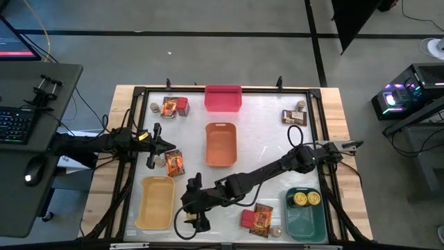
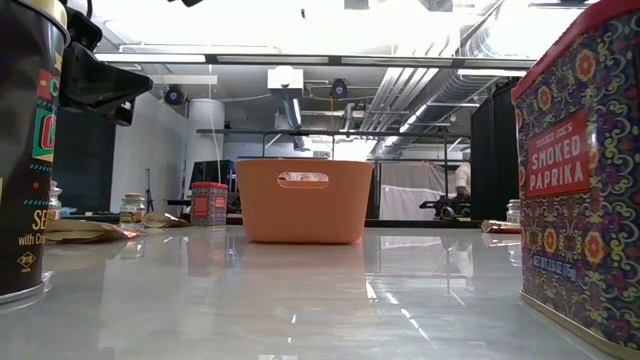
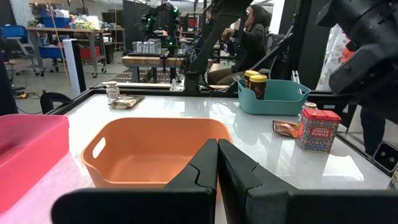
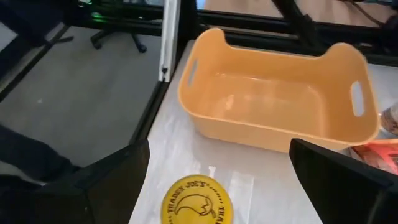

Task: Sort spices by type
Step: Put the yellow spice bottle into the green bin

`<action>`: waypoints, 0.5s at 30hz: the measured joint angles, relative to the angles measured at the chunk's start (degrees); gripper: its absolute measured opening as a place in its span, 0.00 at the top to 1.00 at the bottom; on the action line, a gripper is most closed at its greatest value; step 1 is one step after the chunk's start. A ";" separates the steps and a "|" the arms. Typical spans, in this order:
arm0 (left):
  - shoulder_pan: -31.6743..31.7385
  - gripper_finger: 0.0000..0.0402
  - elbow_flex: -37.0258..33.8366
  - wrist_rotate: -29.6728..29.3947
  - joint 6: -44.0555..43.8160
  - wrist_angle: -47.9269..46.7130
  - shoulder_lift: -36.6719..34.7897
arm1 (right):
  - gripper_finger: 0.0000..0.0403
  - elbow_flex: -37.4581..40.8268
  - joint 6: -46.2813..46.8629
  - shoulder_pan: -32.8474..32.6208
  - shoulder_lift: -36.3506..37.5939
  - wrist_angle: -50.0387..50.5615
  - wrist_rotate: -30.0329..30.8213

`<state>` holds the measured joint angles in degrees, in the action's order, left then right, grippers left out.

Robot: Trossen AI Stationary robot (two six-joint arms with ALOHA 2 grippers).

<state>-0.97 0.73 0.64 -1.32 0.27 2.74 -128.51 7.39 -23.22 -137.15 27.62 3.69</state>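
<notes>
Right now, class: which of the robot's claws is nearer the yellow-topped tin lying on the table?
Right. The right claw hangs open directly over the yellow-topped tin; the left claw is shut, far beyond the yellow bin.

tins (image 1: 306, 198) in bin (image 1: 305, 221), table's right

Grey concrete floor (image 1: 229, 17) surrounds the table, with a dark desk (image 1: 31, 149) holding a keyboard (image 1: 15, 125).

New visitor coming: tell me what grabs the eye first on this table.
The right gripper hangs open over a yellow-topped tin near the front edge, beside the empty yellow bin. Two more tins sit in the teal bin; the orange bin stands mid-table.
</notes>
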 joint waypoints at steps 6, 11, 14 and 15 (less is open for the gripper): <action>0.00 1.00 0.00 -0.01 0.00 0.00 0.00 | 0.04 0.00 -3.26 -0.31 -0.87 3.47 -2.27; 0.01 1.00 0.00 -0.02 0.00 0.08 0.04 | 0.04 0.00 -3.72 -0.44 -2.62 2.94 -2.35; 0.01 1.00 0.00 -0.02 0.00 0.11 -0.08 | 0.04 0.00 -3.35 -0.44 -3.39 3.80 -2.96; 0.02 1.00 0.00 -0.01 0.00 0.09 -0.02 | 0.04 0.00 -3.36 -0.44 -3.58 3.79 -3.15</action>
<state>-0.95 0.73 0.63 -1.32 0.36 2.72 -128.51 4.02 -23.66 -140.74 31.41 0.53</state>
